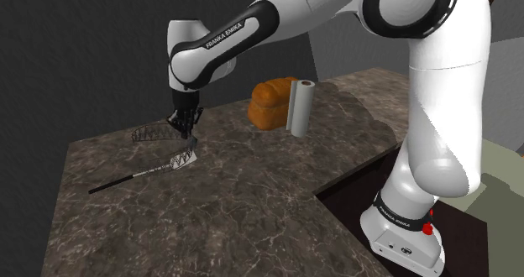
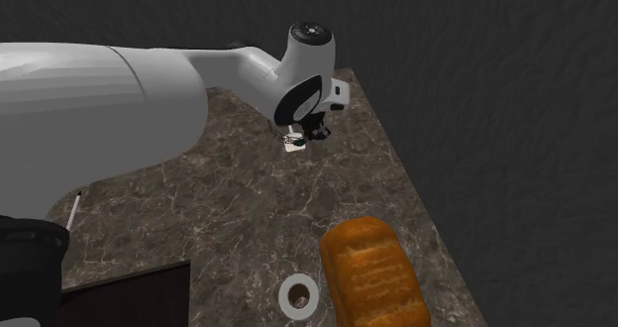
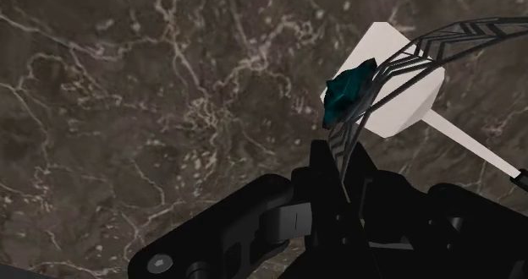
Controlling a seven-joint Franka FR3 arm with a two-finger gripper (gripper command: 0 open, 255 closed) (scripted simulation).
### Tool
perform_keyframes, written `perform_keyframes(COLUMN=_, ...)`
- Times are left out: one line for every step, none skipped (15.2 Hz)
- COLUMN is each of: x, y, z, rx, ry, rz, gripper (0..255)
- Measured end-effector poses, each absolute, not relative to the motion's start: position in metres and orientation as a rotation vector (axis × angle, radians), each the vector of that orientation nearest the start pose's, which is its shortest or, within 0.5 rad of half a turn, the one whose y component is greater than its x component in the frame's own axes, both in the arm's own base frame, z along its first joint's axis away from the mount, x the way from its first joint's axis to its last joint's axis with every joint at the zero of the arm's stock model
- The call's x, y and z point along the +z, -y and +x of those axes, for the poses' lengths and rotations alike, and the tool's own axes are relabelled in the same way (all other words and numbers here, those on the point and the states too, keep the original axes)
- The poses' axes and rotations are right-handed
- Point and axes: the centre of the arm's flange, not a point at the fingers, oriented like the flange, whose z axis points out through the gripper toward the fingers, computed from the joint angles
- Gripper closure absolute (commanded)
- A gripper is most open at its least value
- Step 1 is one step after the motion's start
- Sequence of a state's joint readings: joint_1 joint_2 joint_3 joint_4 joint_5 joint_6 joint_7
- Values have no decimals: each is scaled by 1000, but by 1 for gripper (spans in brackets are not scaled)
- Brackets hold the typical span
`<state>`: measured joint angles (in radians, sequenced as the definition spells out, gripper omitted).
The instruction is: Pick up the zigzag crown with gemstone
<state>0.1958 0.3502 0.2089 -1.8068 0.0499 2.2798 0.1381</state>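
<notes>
Shoulder view, left to right. A white spatula (image 1: 180, 159) lies on the dark marble counter (image 1: 252, 208). Its thin handle runs out to the left and near, and its flat head sits just near of the gripper.

The crown (image 1: 149, 134), a dark wire ring of zigzags, sits at the counter's left-far part, directly left of the gripper (image 1: 186, 133). Well to the right are a brown loaf (image 1: 270, 104) and an upright paper roll (image 1: 300, 107), side by side. The stand (image 1: 403, 237) is at far right.

Wrist view: the gripper (image 3: 338, 163) is pressed together on the crown's band (image 3: 423, 45). The thin zigzag wire runs up from between the two black fingers. The teal gemstone (image 3: 345, 95) sits on the band just beyond the fingertips, with the spatula's white head behind it.

Progress (judgement): reach and grasp look done. The lift is what remains, or has barely begun.

Hard to read:
- I cannot tell whether the ring is clear of the counter or resting on it.
- Dark zigzag marks on the spatula head could be the crown's shadow or its own pattern.
- Second exterior view: the arm hides most of the gripper (image 2: 302, 137), and the crown is too small to make out there.
- The wrist view cuts off the far side of the ring.
</notes>
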Motion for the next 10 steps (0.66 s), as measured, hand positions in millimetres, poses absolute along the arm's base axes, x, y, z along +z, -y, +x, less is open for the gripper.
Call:
perform_keyframes(x=373, y=-248, z=603, rx=-143, ry=328, rz=-2979, gripper=255)
perform_keyframes(x=379, y=-247, z=602, rx=-143, ry=328, rz=-2979, gripper=255)
perform_keyframes(x=383, y=-248, z=602, rx=-143, ry=328, rz=-2979, gripper=255)
perform_keyframes(x=389, y=-248, z=601, rx=-143, ry=328, rz=-2979, gripper=255)
perform_keyframes(x=395, y=-247, z=601, rx=-143, ry=329, rz=-2979, gripper=255)
perform_keyframes(x=400, y=-248, z=601, rx=-143, ry=328, rz=-2979, gripper=255)
perform_keyframes(x=405, y=-248, z=601, rx=-143, ry=328, rz=-2979, gripper=255)
perform_keyframes(x=410, y=-248, z=601, rx=-143, ry=329, rz=-2979, gripper=255)
perform_keyframes(x=414, y=-247, z=602, rx=-143, ry=329, rz=-2979, gripper=255)
perform_keyframes(x=417, y=-247, z=601, rx=-143, ry=328, rz=-2979, gripper=255)
